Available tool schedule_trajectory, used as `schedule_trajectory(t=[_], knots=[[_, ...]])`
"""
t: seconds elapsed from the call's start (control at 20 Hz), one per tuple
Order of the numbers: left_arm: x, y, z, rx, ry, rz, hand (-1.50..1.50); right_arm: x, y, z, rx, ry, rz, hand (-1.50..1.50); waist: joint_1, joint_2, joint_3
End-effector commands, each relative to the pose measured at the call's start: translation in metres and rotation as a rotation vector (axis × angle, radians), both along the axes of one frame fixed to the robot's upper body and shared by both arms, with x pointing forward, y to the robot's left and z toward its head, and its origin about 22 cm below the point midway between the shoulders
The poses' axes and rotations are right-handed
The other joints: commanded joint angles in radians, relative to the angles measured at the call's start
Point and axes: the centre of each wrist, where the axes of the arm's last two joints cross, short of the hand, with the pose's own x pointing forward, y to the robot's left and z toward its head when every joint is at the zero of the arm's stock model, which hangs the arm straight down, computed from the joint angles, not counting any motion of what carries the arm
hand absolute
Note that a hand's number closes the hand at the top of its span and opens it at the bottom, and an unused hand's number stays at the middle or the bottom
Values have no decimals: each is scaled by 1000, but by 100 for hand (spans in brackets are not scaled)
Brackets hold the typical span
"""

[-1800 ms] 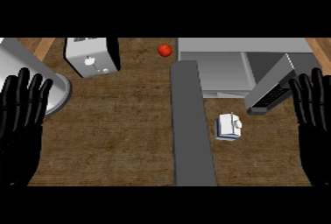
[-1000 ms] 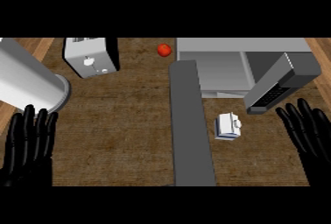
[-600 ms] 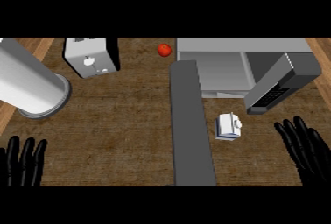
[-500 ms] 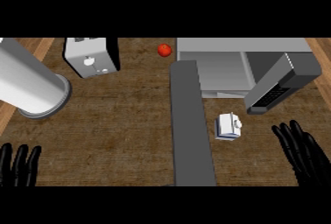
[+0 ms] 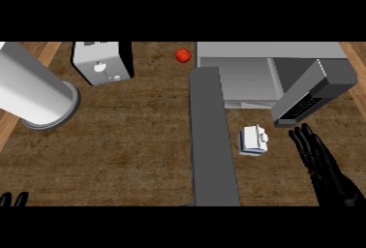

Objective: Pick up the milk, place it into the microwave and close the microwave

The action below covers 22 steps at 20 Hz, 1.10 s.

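The milk (image 5: 253,140) is a small white carton lying on the wooden counter, just right of the microwave's open door (image 5: 211,140), a long grey slab seen edge-on. The microwave (image 5: 271,72) stands at the back right with its cavity open. My right hand (image 5: 325,167) is open with straight fingers pointing up, a short way to the right of the milk and not touching it. Only the fingertips (image 5: 13,198) of my left hand show at the lower left corner.
A toaster (image 5: 101,62) stands at the back left. A large grey cylinder (image 5: 32,92) lies at the left edge. A red tomato-like object (image 5: 184,55) sits at the back near the microwave. A dark keypad panel (image 5: 307,104) hangs at the microwave's right.
Both hands have sunk toward the lower edge. The left has almost left the view. The right has drifted inward, closer to the milk. The milk has not moved.
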Motion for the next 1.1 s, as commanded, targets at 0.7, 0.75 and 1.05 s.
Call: schedule_trajectory(t=[0.7, 0.75, 1.05], knots=[[-40, 28, -5, 13, -9, 9, -150, 88, -3, -62, -123, 53, -90, -150, 7, 3, 1], [-46, 27, 19, 19, -16, -5, -150, 90, -12, -73, -147, 41, -102, -150, 11, 3, 1], [-56, 30, -27, 15, 11, 3, -150, 97, -22, -100, -173, 75, -161, -150, 8, 2, 0]])
